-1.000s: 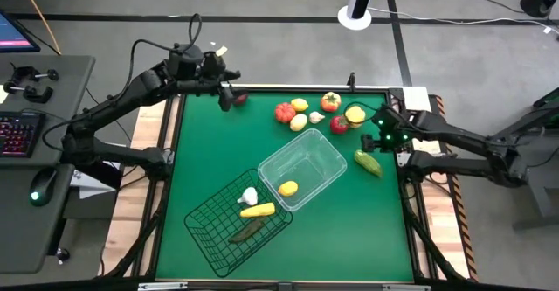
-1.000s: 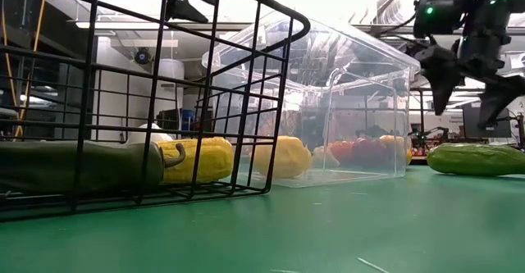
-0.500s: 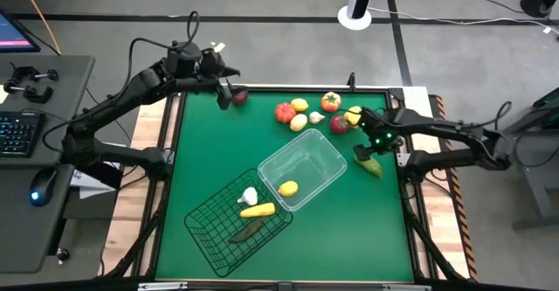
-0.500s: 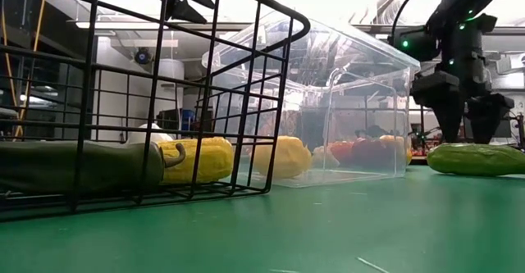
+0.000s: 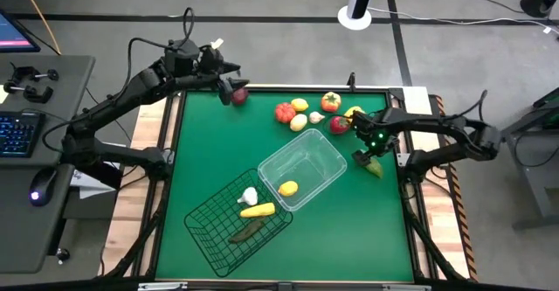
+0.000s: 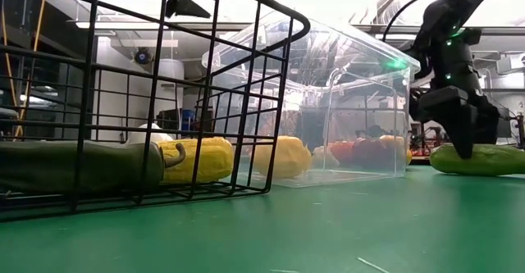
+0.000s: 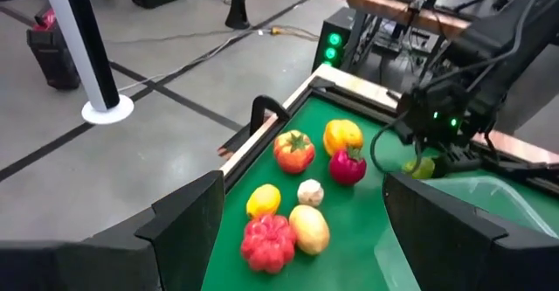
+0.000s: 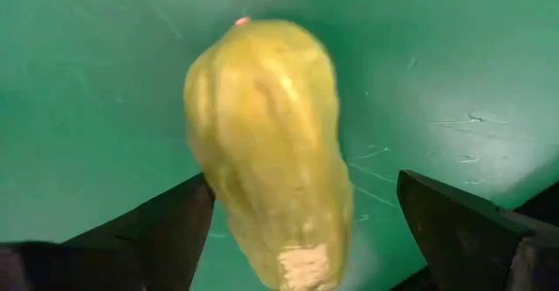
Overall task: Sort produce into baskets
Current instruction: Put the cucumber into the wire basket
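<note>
My right gripper (image 5: 365, 155) is open, pointing down over a yellow-green vegetable (image 8: 271, 151) that lies on its side on the green table near the right edge (image 5: 374, 168). Its fingers stand on either side of the vegetable, low over it in the low view (image 6: 461, 138). My left gripper (image 5: 229, 86) is open and empty at the far left corner, beside a dark red piece (image 5: 238, 95). The clear bin (image 5: 323, 155) holds a yellow fruit (image 5: 288, 188). The wire basket (image 5: 210, 234) holds a white bulb, a yellow piece and a dark green piece. My right gripper comes at the yellow-green vegetable from above, its fingers across the vegetable's length. One finger (image 8: 170, 225) stands close against the vegetable's side and the other (image 8: 454, 230) is clearly apart from it. I cannot tell whether the near finger touches. The vegetable lies on the table.
A cluster of loose produce lies at the far edge: a red tomato (image 5: 285, 112), yellow pieces (image 5: 299, 121), a white bulb (image 5: 316, 117), and red (image 5: 339, 124), orange-red (image 5: 330, 101) and yellow (image 5: 353, 114) peppers. The bin and basket stand side by side mid-table.
My right gripper has turned and gone down to low over the yellow-green vegetable, which has stayed where it was.
</note>
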`<state>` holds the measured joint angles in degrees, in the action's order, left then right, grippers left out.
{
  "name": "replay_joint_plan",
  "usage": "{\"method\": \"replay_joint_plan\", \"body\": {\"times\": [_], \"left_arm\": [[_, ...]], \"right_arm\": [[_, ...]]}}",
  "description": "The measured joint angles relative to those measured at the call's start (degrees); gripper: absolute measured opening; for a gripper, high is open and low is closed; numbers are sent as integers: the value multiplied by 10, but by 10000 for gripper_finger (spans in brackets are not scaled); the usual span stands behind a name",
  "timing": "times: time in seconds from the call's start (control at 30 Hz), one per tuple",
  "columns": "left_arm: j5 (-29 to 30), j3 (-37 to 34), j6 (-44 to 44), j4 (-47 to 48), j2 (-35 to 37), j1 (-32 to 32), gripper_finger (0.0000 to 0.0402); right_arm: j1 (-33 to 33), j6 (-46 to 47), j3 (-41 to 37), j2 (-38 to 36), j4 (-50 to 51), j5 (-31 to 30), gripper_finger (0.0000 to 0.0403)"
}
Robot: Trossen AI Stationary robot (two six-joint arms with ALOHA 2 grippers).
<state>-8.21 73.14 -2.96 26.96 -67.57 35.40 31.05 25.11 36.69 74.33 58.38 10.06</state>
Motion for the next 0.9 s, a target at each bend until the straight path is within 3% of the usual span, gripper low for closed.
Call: {"method": "replay_joint_plan", "body": {"times": [0.1,0.27,0.3,0.5,0.63,0.73,0.9], "left_arm": [[0,0,-4,-13,0,0,298],[0,0,-20,-33,0,0,298],[0,0,-25,-34,0,0,298],[0,0,-30,-38,0,0,298],[0,0,-45,-38,0,0,298],[0,0,-53,-38,0,0,298],[0,0,-71,-37,0,-1,298]], "right_arm": [[0,-8,0,4,0,0,287],[0,-25,8,-10,7,-2,121],[1,-33,17,-16,15,-3,108],[21,-50,140,-76,80,-73,108],[24,-43,244,-113,29,-90,108],[12,-31,288,-132,-74,-57,117],[-52,-14,284,-118,-261,70,118]]}}
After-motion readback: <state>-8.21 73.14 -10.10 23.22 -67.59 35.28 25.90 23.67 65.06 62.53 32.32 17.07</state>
